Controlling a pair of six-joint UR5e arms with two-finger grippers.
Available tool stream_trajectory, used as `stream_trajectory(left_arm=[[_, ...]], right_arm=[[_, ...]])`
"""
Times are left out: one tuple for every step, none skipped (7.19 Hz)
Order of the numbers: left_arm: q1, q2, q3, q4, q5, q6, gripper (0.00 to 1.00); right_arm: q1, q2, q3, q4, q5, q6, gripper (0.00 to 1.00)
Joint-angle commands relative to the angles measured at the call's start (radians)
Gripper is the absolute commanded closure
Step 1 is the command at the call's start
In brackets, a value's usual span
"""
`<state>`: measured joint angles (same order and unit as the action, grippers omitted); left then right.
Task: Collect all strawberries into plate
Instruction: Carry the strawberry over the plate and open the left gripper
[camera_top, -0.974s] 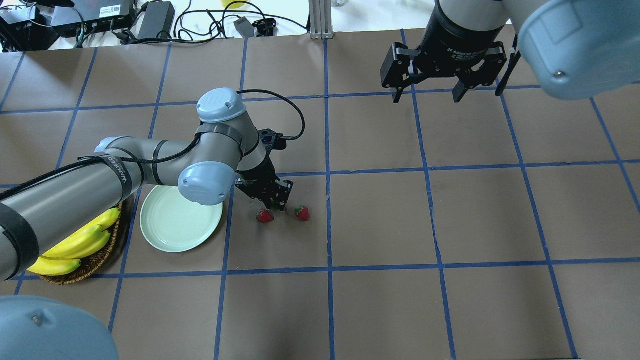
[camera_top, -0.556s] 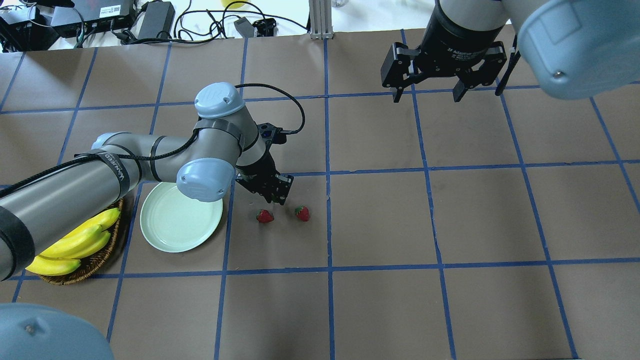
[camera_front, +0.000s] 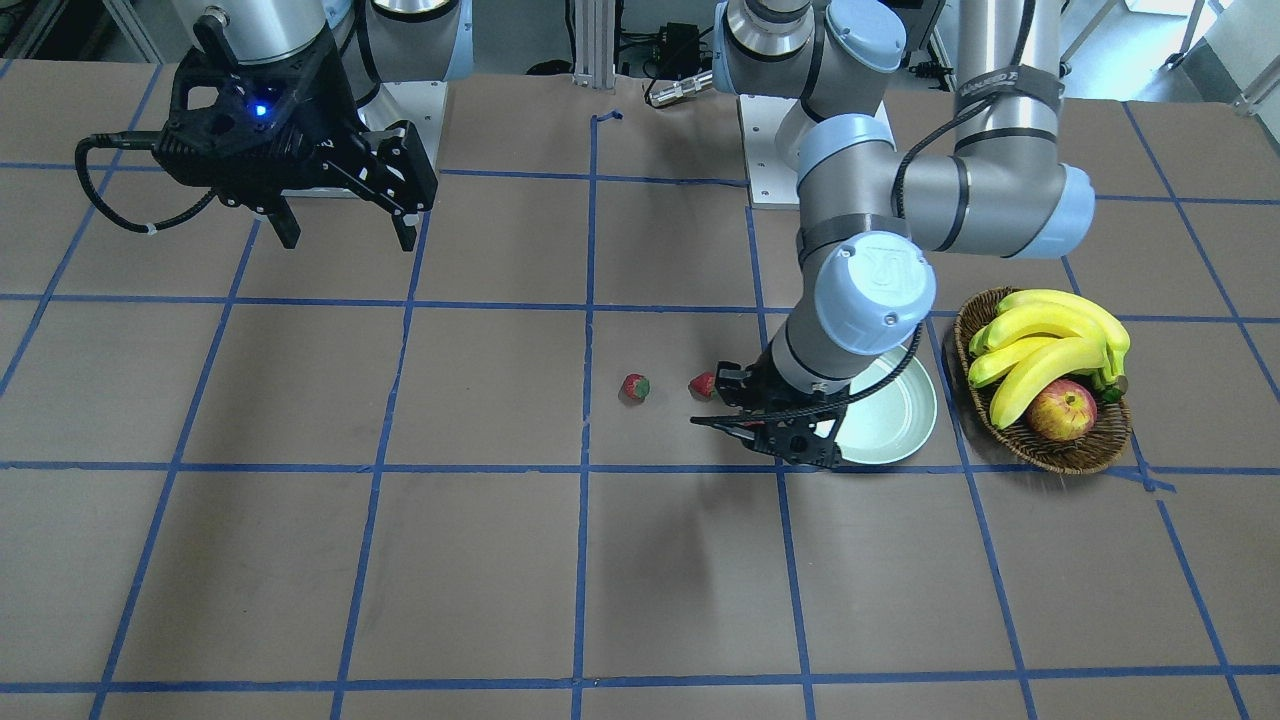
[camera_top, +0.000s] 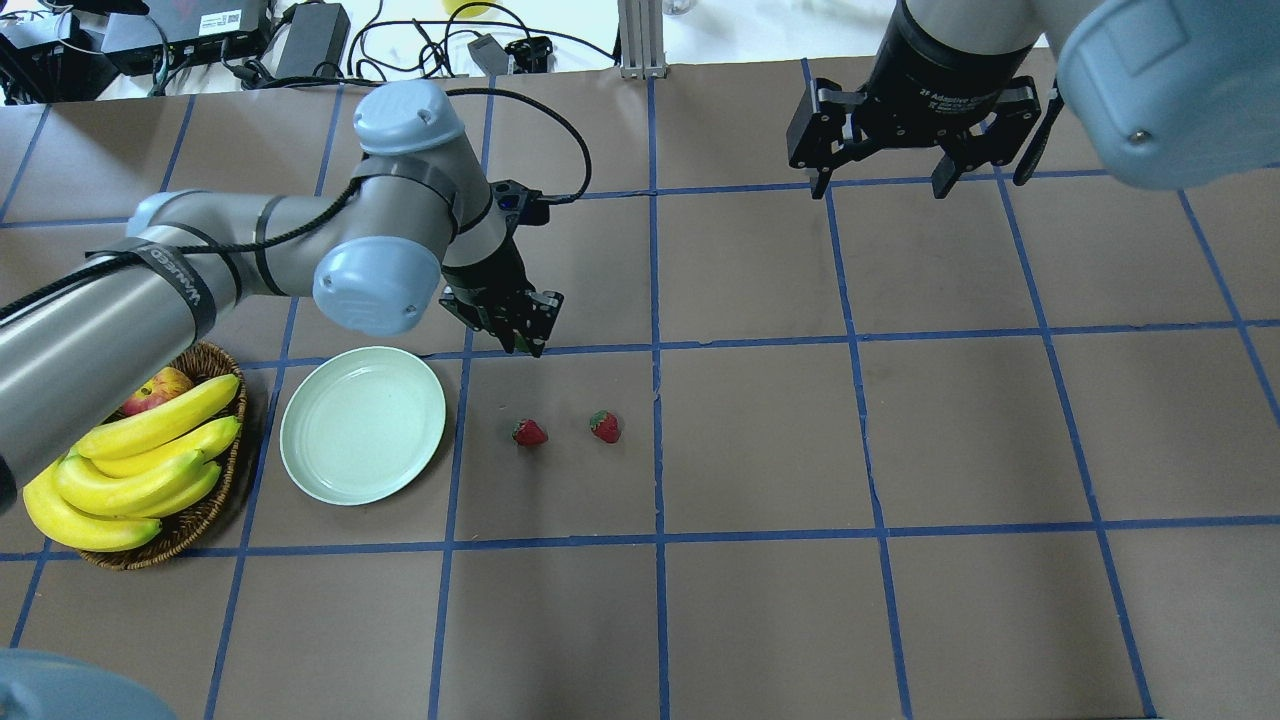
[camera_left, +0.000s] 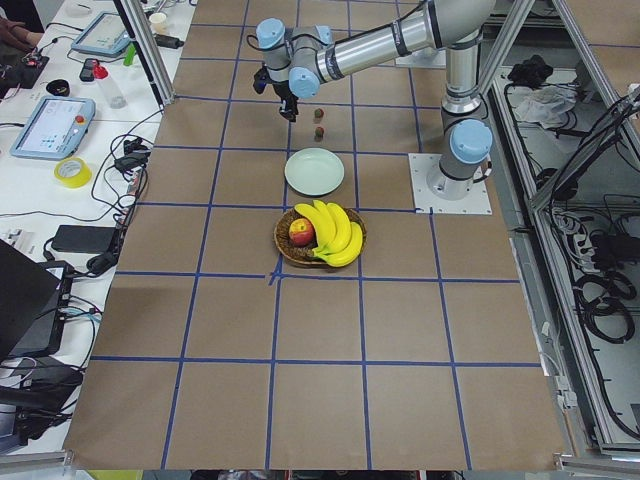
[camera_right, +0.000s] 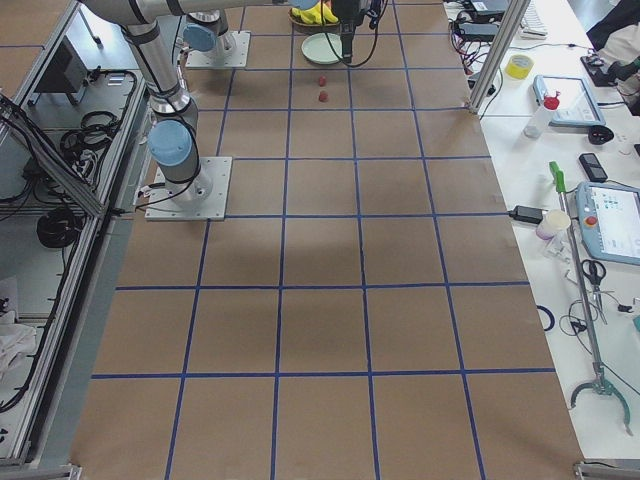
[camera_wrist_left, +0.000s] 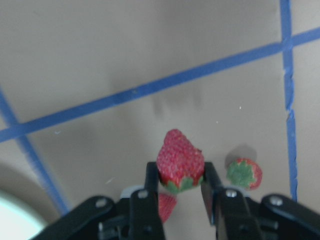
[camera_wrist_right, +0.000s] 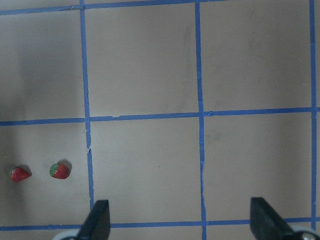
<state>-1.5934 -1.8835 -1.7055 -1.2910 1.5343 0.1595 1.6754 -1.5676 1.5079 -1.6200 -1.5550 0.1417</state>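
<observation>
In the left wrist view my left gripper (camera_wrist_left: 181, 175) is shut on one strawberry (camera_wrist_left: 180, 167), lifted above the table. Two more strawberries (camera_top: 529, 432) (camera_top: 604, 426) lie on the brown table below it, just nearer than the left gripper (camera_top: 530, 335). The pale mint plate (camera_top: 362, 425) lies with nothing on it to the left of them. My right gripper (camera_top: 880, 185) hangs open and holds nothing over the far right squares, well away from the fruit. The right wrist view shows the two lying strawberries (camera_wrist_right: 60, 171) at its left edge.
A wicker basket (camera_top: 200, 500) with bananas (camera_top: 130, 470) and an apple (camera_top: 158, 388) stands left of the plate. Cables and power bricks (camera_top: 310, 40) lie beyond the table's far edge. Blue tape lines grid the brown surface.
My left arm has risen and drawn back toward the far side, away from the two lying strawberries, uncovering the whole plate. The right gripper has shifted slightly right and farther away.
</observation>
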Motion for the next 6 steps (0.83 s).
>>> stream_trajectory(left_arm=[[0.164,0.023,-0.006,-0.101,0.024,0.078,1.0],[0.231,0.024,-0.04,-0.108,0.044,0.121,1.0],[0.29,0.024,-0.09,-0.106,0.061,0.209,1.0],[0.344,0.023,-0.136,-0.105,0.058,0.225,1.0],[0.364,0.021,-0.163,-0.099,0.058,0.226,1.0],[0.365,0.017,-0.169,-0.099,0.056,0.216,1.0]], right_arm=[[-0.002,-0.002,0.0,0.0,0.0,0.002,0.0],[-0.002,0.0,0.0,0.0,0.0,0.002,0.0],[-0.002,-0.002,0.0,0.0,0.0,0.002,0.0],[-0.002,0.0,0.0,0.002,0.0,0.002,0.0],[0.0,-0.003,0.0,0.0,0.001,0.004,0.0],[0.001,0.0,0.0,0.0,0.0,0.004,0.0]])
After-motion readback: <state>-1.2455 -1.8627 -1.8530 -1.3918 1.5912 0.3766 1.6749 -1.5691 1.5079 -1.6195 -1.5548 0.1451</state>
